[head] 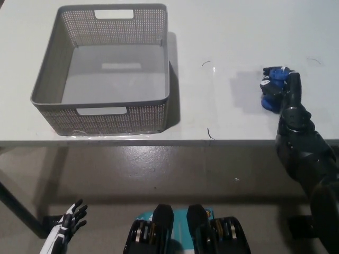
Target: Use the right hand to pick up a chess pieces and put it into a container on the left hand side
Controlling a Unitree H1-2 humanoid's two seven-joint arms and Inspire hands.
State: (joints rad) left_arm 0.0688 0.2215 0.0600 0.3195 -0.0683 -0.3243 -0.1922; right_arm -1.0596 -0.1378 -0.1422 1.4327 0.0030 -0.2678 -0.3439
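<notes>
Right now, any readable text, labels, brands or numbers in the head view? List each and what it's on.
None readable.
Gray basket: no label or print shows, only the perforated pattern.
Blue chess piece held in the right hand: no marking visible.
White table: only faint dark scuffs, no writing.
Left hand, low at the lower left: no lettering visible.

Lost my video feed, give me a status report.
Right hand shut on blue chess piece, over the table's right side. Left hand open, resting low at lower left. Gray basket empty; nothing lies between.
</notes>
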